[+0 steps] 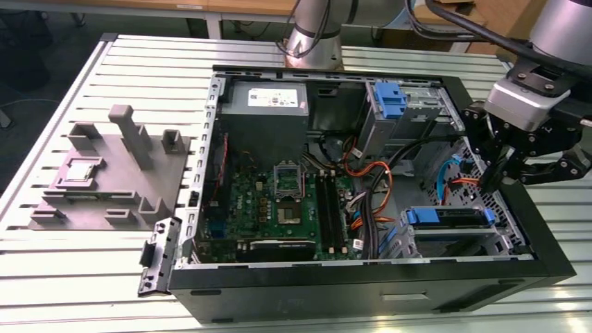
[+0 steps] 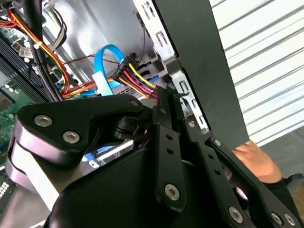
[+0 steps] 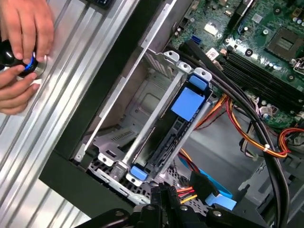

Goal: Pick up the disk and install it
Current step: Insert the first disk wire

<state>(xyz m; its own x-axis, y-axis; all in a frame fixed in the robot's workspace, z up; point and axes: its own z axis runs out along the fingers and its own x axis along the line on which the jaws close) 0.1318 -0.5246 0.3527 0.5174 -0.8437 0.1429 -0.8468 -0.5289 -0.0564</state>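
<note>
**Slatted Metal Bench Under Bright Light**

A pale aluminium table (image 1: 83,97) of long ribbed slats spans the exterior view — light glares off its near edge. Behind it, along the top, runs a wooden desk (image 1: 231,7) on white legs, with dark floor (image 1: 37,62) at the exterior view's left. A grey moulded fixture block (image 1: 111,173) sits on the slats.

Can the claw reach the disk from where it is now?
Likely yes: the claw hangs at the open case close beside the disk, whose blue-railed top lies uncovered; the cables run beside it, not across.
</note>
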